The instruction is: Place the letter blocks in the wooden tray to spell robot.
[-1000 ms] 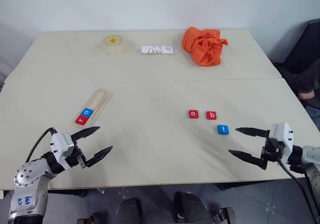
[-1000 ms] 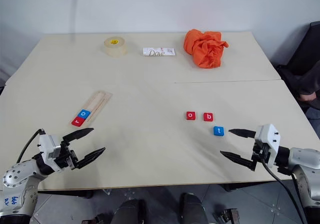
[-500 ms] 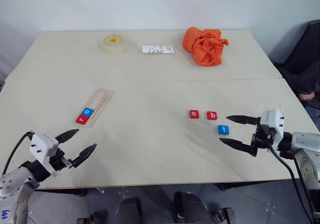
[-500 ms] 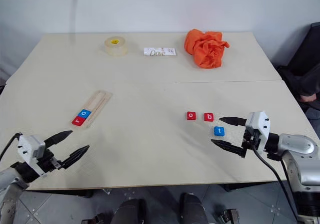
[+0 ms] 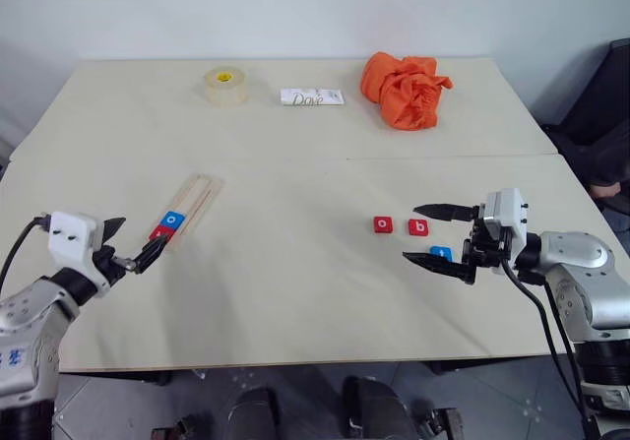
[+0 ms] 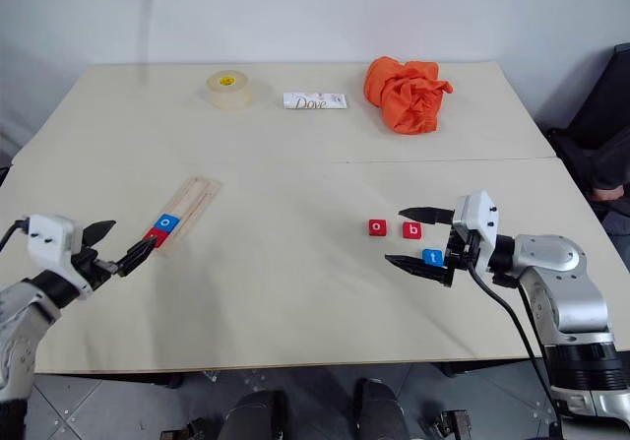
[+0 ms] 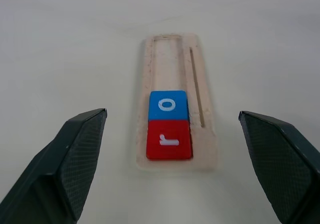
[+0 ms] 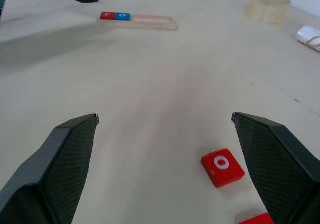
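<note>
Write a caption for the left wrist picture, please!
Open left gripper faces the wooden tray holding red r and blue o.

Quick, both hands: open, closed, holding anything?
Left hand: open, empty, facing the tray.
Right hand: open, empty, by the t block.

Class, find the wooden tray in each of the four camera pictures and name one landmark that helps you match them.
Left eye view: wooden tray left of centre, slanted.
Right eye view: same place.
Left wrist view: centre, running away from the camera.
Right wrist view: far across the table.
Shared landmark: the red r block and blue o block at one end.
</note>
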